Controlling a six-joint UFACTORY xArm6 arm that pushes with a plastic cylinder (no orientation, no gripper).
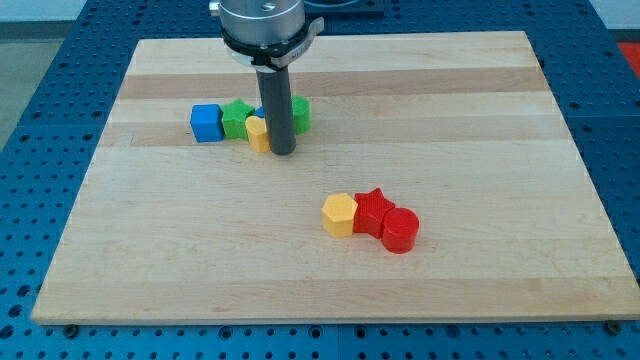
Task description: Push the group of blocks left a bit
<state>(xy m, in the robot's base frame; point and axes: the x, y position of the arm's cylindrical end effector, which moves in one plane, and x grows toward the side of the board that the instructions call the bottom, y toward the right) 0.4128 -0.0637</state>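
Observation:
My tip [282,152] rests on the wooden board [330,290] in the upper left part of the view. It touches the right side of a yellow block [257,133] in a tight group. That group holds a blue cube [206,123] at its left, a green star-like block [236,118] beside it, and a green block [299,113] behind the rod at the right. A small blue piece shows behind the rod, mostly hidden. A second group lies below and right: a yellow hexagon block [340,214], a red star block [374,210] and a red cylinder [400,231], all touching.
The arm's round head [262,22] hangs above the board's top edge. A blue perforated table surrounds the board on all sides.

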